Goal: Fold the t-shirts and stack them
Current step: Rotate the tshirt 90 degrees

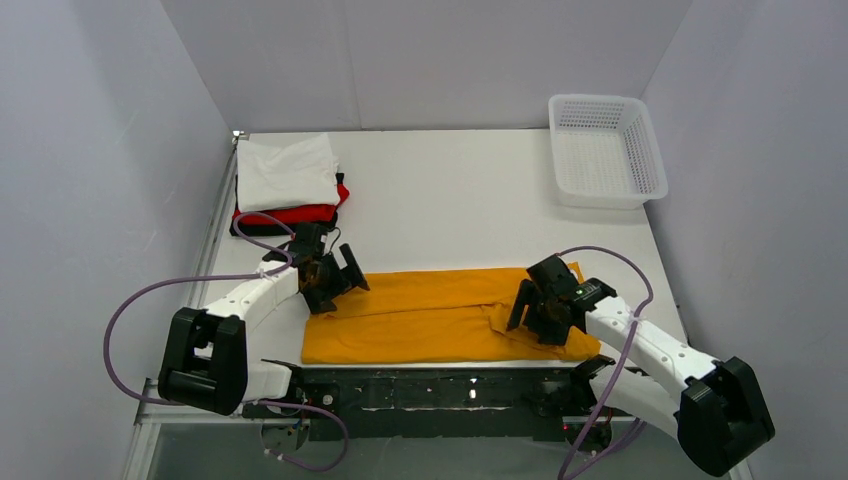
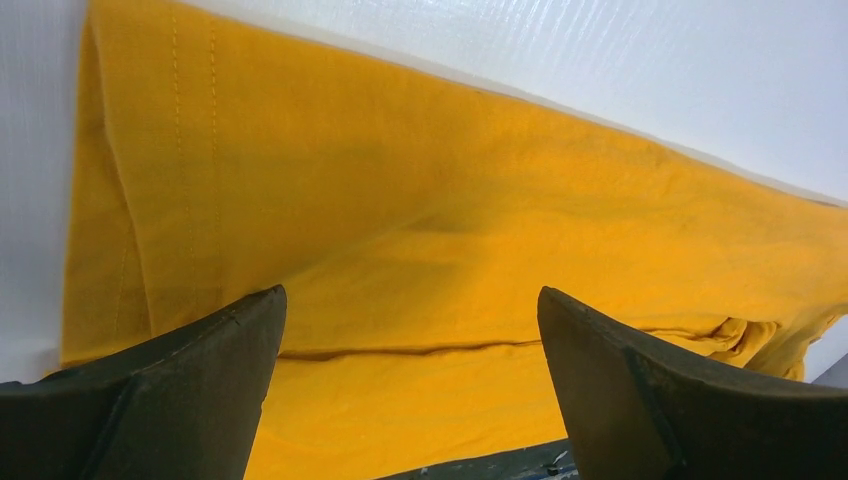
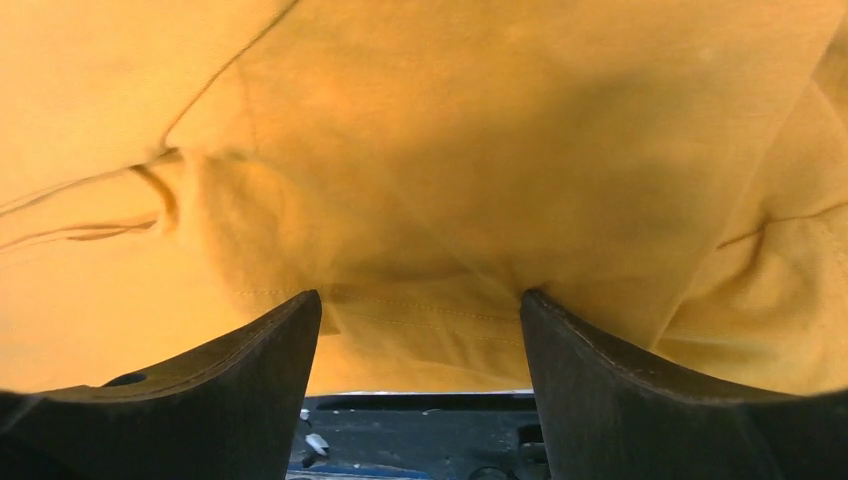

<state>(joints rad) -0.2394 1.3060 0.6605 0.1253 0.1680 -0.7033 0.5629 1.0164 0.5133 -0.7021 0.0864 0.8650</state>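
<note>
The mustard-orange t-shirt lies folded into a long band along the table's near edge. My left gripper is open over the shirt's left end; in the left wrist view the cloth fills the frame between spread fingers. My right gripper is open over the shirt's right part, where the cloth is creased and bunched. Neither holds cloth. A stack of folded shirts sits at the back left: white on top, red below, black at the bottom.
A white plastic lattice basket stands at the back right corner. The black base rail runs along the near edge, close under the shirt's hem. Grey walls close in left, right and back.
</note>
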